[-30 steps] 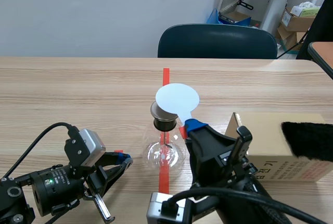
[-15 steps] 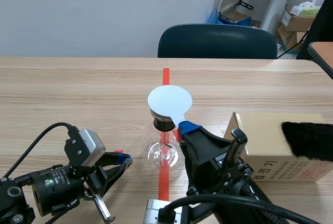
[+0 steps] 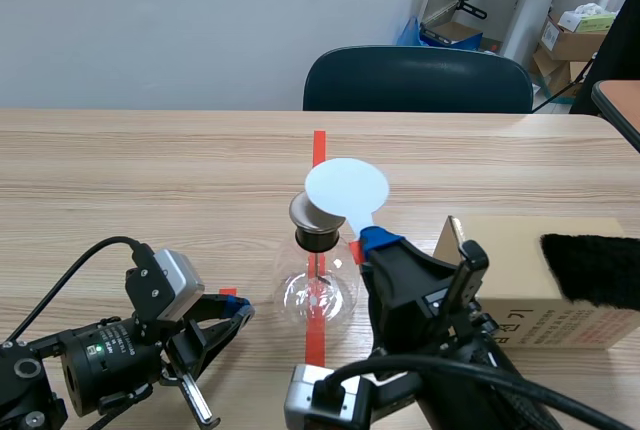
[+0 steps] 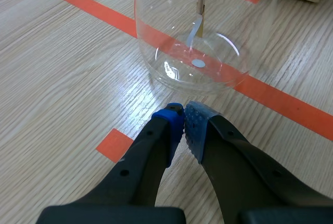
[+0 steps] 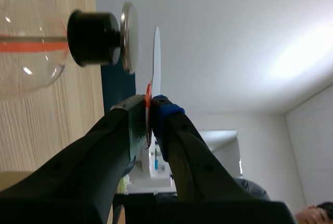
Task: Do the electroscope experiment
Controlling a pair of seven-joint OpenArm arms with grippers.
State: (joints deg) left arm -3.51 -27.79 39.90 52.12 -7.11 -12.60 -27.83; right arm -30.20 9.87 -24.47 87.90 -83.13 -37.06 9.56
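The electroscope is a clear glass flask (image 3: pixel 316 295) with a black stopper and a metal disc (image 3: pixel 313 214) on top, standing on the red tape line. My right gripper (image 3: pixel 368 243) is shut on the handle of a white round paddle (image 3: pixel 346 187), whose disc hovers just above and to the right of the metal disc. In the right wrist view the paddle (image 5: pixel 155 57) stands edge-on beside the metal disc (image 5: pixel 128 37), a small gap between them. My left gripper (image 3: pixel 238 308) lies low at the left, shut on nothing, its fingertips (image 4: pixel 183 121) just short of the flask (image 4: pixel 200 41).
A cardboard box (image 3: pixel 545 275) with a black fur cloth (image 3: pixel 594 267) on it stands at the right, close to my right arm. A dark chair (image 3: pixel 417 80) stands behind the table's far edge.
The paddle moved left over the metal disc half a second ago, and has now swung back to the right and slightly up. The left arm has not moved.
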